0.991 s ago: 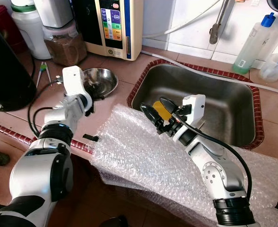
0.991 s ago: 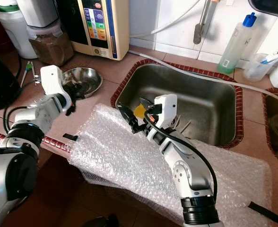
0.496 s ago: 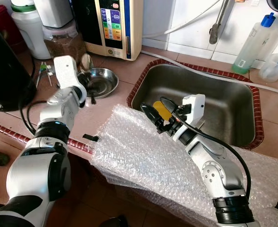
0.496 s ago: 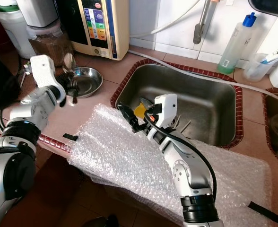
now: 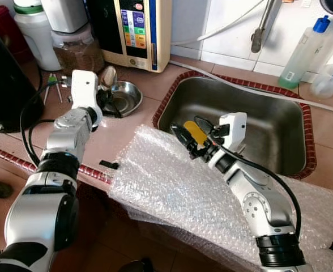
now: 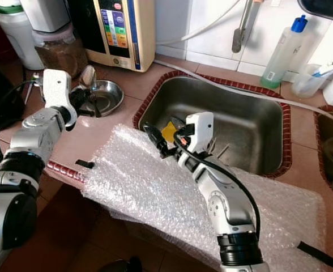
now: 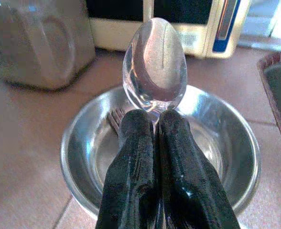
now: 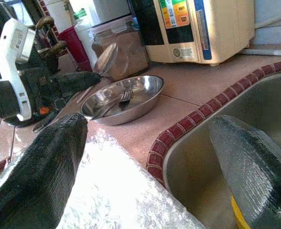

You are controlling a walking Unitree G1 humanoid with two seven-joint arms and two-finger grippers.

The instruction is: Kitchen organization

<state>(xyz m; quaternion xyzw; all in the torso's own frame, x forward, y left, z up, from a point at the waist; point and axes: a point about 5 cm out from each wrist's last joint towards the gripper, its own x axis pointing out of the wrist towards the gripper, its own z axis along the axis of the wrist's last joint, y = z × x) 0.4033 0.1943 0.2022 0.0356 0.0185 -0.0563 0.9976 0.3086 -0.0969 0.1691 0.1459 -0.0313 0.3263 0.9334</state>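
Observation:
My left gripper (image 7: pixel 154 117) is shut on the neck of a steel spoon (image 7: pixel 155 62), holding it bowl-up over the near rim of a small steel bowl (image 5: pixel 128 97) on the tiled counter. A fork (image 8: pixel 124 95) lies inside that bowl. My right gripper (image 5: pixel 190 134) is open above the sink's left edge, over the far end of a bubble wrap sheet (image 5: pixel 166 187). A yellow object (image 5: pixel 196 130) shows between its fingers; I cannot tell whether it touches them.
A steel sink (image 5: pixel 268 130) with a tap (image 5: pixel 260 28) lies right of the bowl. Behind the bowl stand a water purifier (image 5: pixel 135 28) and a jar of brown powder (image 5: pixel 76 51). A black appliance (image 5: pixel 2 79) is at far left, a soap bottle (image 5: pixel 305 51) at back right.
My left gripper rose from the steel bowl with the spoon and stayed over the bowl's rim. The right arm has barely moved.

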